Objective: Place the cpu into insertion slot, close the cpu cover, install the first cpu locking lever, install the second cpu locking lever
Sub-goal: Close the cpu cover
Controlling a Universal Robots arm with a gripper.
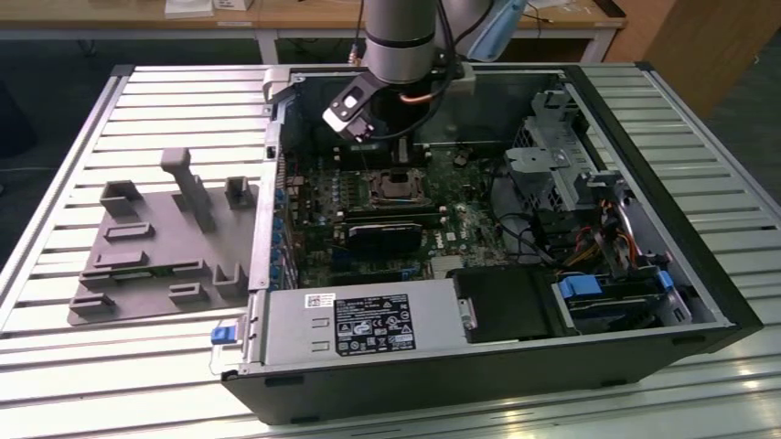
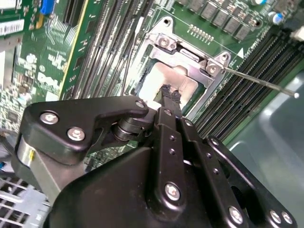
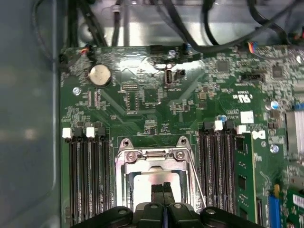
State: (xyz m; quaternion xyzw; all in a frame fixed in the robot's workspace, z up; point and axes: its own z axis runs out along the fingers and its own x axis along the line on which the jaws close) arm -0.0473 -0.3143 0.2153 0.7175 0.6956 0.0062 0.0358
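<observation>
Arm hangs above insertion slot (case open).

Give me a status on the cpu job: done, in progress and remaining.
Done: the chip lies flat in the socket. In hand: the shut pincer has its tips at the chip, with the cover framing it; fully down or not, I cannot tell. Left: a thin lever juts free beside the socket, so locking looks undone.

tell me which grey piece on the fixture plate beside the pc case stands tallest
The T-topped post near the plate's middle; the grey blocks around it all sit much lower.
</observation>
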